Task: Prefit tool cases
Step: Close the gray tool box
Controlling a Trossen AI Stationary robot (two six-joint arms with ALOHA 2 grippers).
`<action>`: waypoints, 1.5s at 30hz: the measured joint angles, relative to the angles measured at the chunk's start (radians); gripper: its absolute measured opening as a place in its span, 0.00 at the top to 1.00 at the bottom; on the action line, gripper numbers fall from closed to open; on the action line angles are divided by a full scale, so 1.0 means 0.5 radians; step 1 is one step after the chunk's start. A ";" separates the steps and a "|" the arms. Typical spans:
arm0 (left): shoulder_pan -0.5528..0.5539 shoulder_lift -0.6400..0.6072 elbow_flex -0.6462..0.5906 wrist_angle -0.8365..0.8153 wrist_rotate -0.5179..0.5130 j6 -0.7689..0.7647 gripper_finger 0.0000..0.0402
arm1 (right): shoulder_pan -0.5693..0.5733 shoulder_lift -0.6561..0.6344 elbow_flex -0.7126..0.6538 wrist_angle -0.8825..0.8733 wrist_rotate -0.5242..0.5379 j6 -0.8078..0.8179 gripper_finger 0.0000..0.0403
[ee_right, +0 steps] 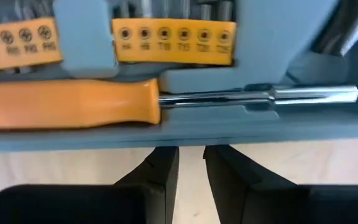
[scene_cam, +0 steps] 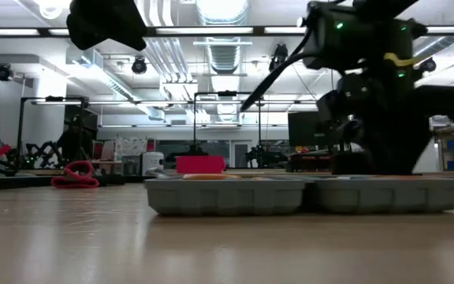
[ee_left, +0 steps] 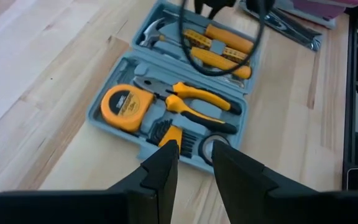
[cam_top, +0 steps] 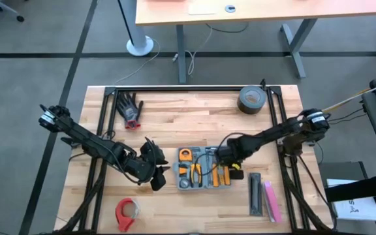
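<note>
Right now the open tool case [cam_top: 204, 168] lies flat near the middle of my wooden table [cam_top: 175, 124], its grey tray holding a yellow tape measure [ee_left: 122, 107], pliers [ee_left: 191, 99] and an orange-handled screwdriver [ee_right: 73, 102]. My right gripper [ee_right: 191, 163] hangs at its edge, fingers narrowly parted, grasping nothing. My left gripper [ee_left: 194, 163] hovers beside the case, also slightly parted and empty.
</note>
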 joint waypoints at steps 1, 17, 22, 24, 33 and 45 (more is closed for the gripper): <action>0.000 0.000 0.000 0.000 0.000 0.000 0.74 | -0.032 0.000 0.000 0.015 0.000 -0.028 0.85; -0.022 0.014 -0.007 -0.014 0.001 -0.102 0.74 | 0.009 -0.007 0.003 -0.041 -0.155 0.056 0.81; -0.021 0.014 -0.018 -0.014 -0.001 -0.123 0.74 | 0.136 -0.006 0.002 0.128 -0.180 0.148 0.83; -0.021 0.013 -0.032 0.002 -0.003 -0.128 0.74 | 0.154 -0.004 0.002 0.218 -0.181 0.167 0.84; -0.048 0.014 -0.150 0.053 -0.001 -0.273 0.74 | 0.164 -0.021 0.002 0.118 -0.164 0.299 0.85; -0.044 0.097 -0.368 0.299 0.108 -0.473 0.74 | 0.164 -0.101 0.002 0.120 -0.088 0.307 0.81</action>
